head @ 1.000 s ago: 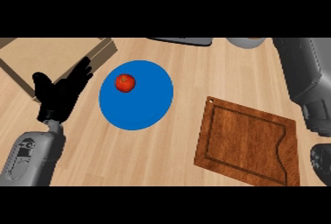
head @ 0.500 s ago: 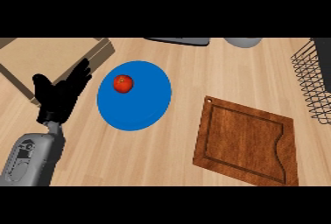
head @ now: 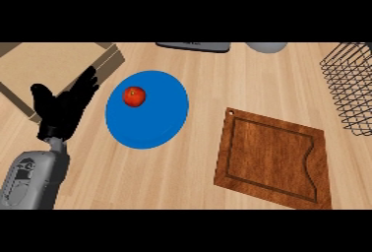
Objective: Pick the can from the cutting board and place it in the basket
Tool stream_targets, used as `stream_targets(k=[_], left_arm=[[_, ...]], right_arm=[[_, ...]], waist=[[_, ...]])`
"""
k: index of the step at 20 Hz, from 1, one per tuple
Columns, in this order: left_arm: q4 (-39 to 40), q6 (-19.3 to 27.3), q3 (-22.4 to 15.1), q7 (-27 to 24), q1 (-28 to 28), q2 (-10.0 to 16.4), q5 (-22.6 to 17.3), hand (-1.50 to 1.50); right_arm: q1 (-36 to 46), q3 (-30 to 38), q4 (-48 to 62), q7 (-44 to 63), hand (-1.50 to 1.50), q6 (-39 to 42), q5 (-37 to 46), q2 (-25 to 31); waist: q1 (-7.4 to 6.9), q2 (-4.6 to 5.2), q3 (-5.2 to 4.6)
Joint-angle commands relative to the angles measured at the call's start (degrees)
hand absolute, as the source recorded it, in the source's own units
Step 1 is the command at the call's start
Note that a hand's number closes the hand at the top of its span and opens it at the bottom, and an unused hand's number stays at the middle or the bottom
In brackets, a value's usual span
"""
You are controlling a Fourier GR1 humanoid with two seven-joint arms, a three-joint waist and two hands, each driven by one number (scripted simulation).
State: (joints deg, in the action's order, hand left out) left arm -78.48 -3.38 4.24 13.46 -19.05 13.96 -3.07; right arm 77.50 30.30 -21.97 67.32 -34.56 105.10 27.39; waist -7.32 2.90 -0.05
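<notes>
One view only, from the head, looked steeply down on the wooden counter [head: 210, 74]. The left hand [head: 62, 110] showed at the view's left, beside the blue plate [head: 156, 125], its fingers straight and spread, pointing up and holding nothing; it looked to be resting there, out of the way of the work on the other side. The right hand was out of view, so nothing could be told of its fingers.

The cutting board [head: 272, 157] lay tilted at lower right, and its top was bare: no can stood on it. The wire basket [head: 349, 83] sat close to the board at the right edge, partly cut off by the frame, and no can showed in the part that could be seen. Where the can was could not be told; a fair guess was that the unseen right hand had it, since the basket sat on that side.

On the plate lay a small red fruit [head: 134, 96], no part of the task. A tan box [head: 51, 64] filled the upper left corner.
</notes>
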Motion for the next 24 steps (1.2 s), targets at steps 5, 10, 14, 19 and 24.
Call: stream_targets(k=[5,10,14,19,24], left_arm=[[0.81,0.01,0.61,-2.0,2.97,-0.52,-0.2,0.0],[0.35,0.51,1.43,-0.29,1.73,0.11,-0.44,0.0],[-0.02,-0.42,2.18,0.24,0.8,1.52,-0.99,0.0],[0.61,-0.64,2.74,-0.15,1.62,1.64,-1.31,0.0],[0.79,-0.65,2.26,-0.79,2.01,1.32,-0.77,0.0]], right_arm=[[-3.19,2.71,1.48,9.75,1.5,-5.84,2.58,-0.34],[-7.11,5.64,1.09,8.02,1.5,-10.88,2.18,-0.91],[-11.31,6.7,-2.48,12.2,1.5,-14.78,5.61,1.23],[-13.89,10.24,-2.6,13.16,-1.5,-15.81,6.47,-1.86],[-11.35,12.16,-1.43,8.17,-1.5,-16.87,6.4,-1.02]], waist=[[1.42,-0.4,0.08],[2.36,-0.8,0.15],[2.59,-0.44,0.1],[2.35,-0.69,0.12],[2.3,-0.83,0.17]])
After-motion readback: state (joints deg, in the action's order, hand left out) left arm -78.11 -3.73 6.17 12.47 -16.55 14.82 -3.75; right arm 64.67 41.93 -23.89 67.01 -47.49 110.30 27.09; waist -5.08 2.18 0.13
